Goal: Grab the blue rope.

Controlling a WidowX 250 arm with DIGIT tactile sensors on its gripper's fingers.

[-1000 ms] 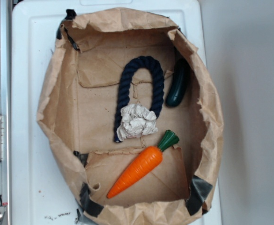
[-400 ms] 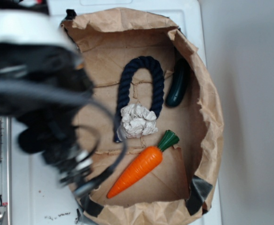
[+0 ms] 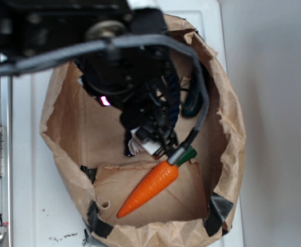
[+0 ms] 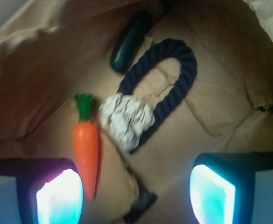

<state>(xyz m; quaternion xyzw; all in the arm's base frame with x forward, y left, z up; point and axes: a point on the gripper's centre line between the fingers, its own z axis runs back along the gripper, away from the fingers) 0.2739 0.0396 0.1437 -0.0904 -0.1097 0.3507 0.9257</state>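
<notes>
Wrist view: the thick twisted navy rope (image 4: pixel 173 84), bent into a U with a crumpled wad of whitish paper on it, is seen lying on the floor of the crumpled brown paper bag (image 4: pixel 220 112), beside an orange plastic carrot (image 4: pixel 86 149). The fingers (image 4: pixel 211 193) are spread apart above it, grasping nothing.

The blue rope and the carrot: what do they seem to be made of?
The blue rope looks like twisted textile fibre, matte navy: spiral strands show along its arch, and a crumpled wad of whitish paper sits on it. The carrot looks like moulded plastic or rubber, smooth and slightly glossy, with a green top; which of the two I cannot tell.
</notes>
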